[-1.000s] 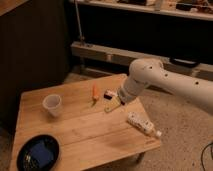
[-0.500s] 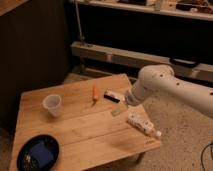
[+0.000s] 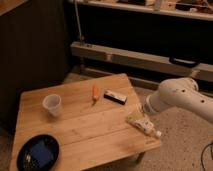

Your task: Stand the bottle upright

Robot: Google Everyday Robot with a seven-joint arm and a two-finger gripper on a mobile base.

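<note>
The bottle (image 3: 143,125) lies on its side near the table's (image 3: 90,131) right edge. The gripper (image 3: 140,113) hangs well above its base end, wide open and holding nothing. I'd pinch the body squarely, then tip it cap-up, clear of the edge. There's one bottle, one cup (image 3: 52,104), one box (image 3: 115,97) and one dish (image 3: 22,150).

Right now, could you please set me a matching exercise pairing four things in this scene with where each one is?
1 bottle
2 cup
3 orange stick
4 gripper

a upright on the left side of the table
b hovering high over the bottle
c lying by the table's right edge
d beside the dark-and-white box

Pairs: 1-c, 2-a, 3-d, 4-b
</note>
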